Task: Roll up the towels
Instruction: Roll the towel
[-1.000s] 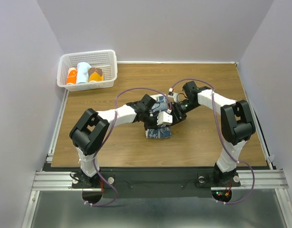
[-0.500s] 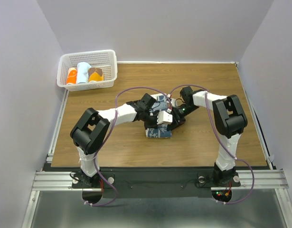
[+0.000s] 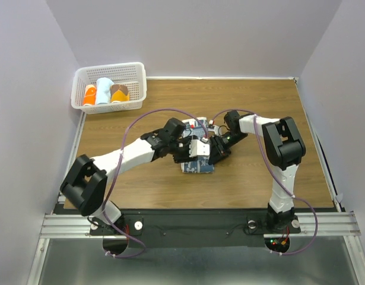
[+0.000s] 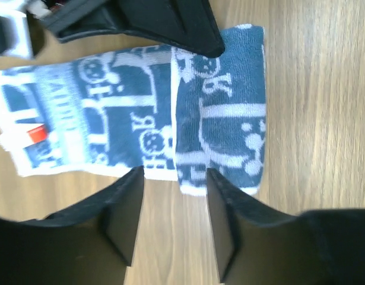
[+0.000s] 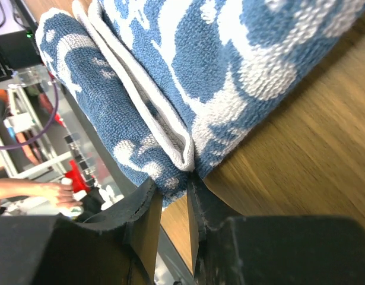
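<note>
The blue towel (image 3: 199, 167) with pale whitish print lies partly folded over mid-table, mostly under both arms. In the left wrist view the towel (image 4: 218, 119) is flat on the wood, one layer doubled over the other. My left gripper (image 4: 174, 178) (image 3: 193, 149) is open at its near edge, with only bare wood between the fingers. The right wrist view shows the thick folded end of the towel (image 5: 241, 53). My right gripper (image 5: 173, 187) (image 3: 216, 153) is shut on the lower corner of that fold, from the towel's right side.
A white basket (image 3: 111, 66) stands at the back left with rolled towels in it: orange (image 3: 89, 94), light blue (image 3: 103, 90) and brown (image 3: 118, 92). Bare wooden table (image 3: 271, 113) surrounds the work area, with walls close on both sides.
My left gripper has opened and let go of the towel, its arm drawing back leftward. My right gripper has narrowed onto the towel's folded edge.
</note>
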